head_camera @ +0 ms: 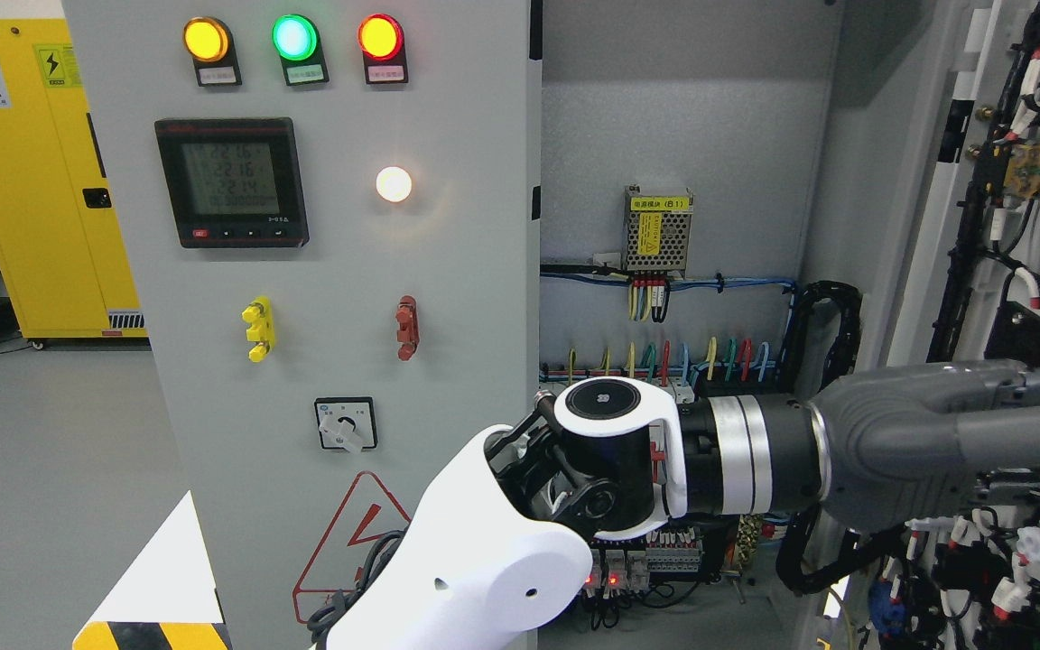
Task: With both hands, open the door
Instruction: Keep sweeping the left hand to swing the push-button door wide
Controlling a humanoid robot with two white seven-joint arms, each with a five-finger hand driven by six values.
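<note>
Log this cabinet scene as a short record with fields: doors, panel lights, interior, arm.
left door: shut, its grey panel faces the camera
right door: swung open at the far right, wiring on its inner side
panel lights: yellow, green, red, all lit
meter: display on
interior: power supply exposed on the back wall
arm: crosses the opening; hand visible
</note>
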